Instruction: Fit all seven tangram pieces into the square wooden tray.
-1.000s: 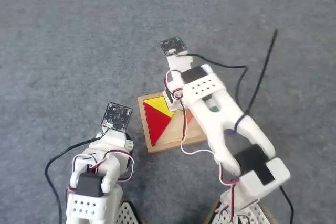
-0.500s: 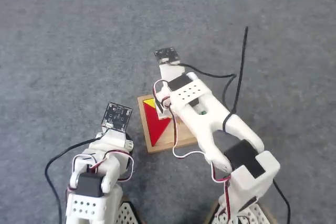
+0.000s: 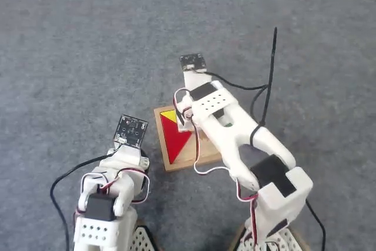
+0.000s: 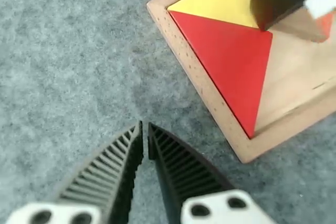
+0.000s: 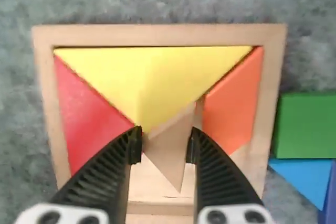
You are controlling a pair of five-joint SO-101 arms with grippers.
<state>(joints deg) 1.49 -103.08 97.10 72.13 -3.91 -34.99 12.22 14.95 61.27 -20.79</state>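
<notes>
**Q:** Where is the tray, and what does it hold?

**A:** The square wooden tray (image 3: 179, 164) lies on the grey carpet (image 4: 63, 51) between the two arms. A yellow triangle (image 5: 152, 77), a red triangle (image 5: 84, 114) and an orange parallelogram (image 5: 231, 108) lie flat inside it. Part of the floor is bare wood.

**Q:** And the other pieces?

**A:** A green piece (image 5: 304, 127) and a blue piece (image 5: 304, 179) lie on the carpet just beside the rim, on the orange side.

**Q:** How do the grippers stand?

**A:** The right gripper (image 5: 164, 135) is above the bare floor with its jaws closed on a wood-coloured piece. The left gripper (image 4: 145, 127) is over the carpet left of the tray with its jaws pressed together.
</notes>
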